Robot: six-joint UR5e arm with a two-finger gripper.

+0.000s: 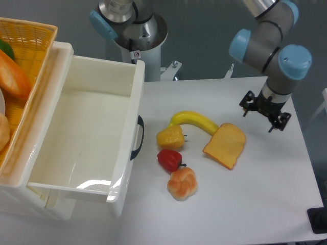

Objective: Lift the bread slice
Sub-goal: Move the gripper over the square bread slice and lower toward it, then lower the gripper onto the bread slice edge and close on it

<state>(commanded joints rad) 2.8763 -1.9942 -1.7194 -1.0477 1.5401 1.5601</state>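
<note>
The bread slice (226, 145) lies flat on the white table (265, 199), yellow-orange with a darker crust edge, its upper left corner touching the banana (193, 121). My gripper (263, 113) hangs to the right of and behind the slice, apart from it and holding nothing. Its dark fingers (247, 106) point down and stand apart, so it looks open.
A small yellow lumpy fruit piece (170, 137), a red pepper (169, 160) and a round knotted orange-white bun (182, 184) lie left of the slice. A large white bin (127, 153) with a black handle stands at the left, with a wicker basket (30, 38) of food to the left of it.
</note>
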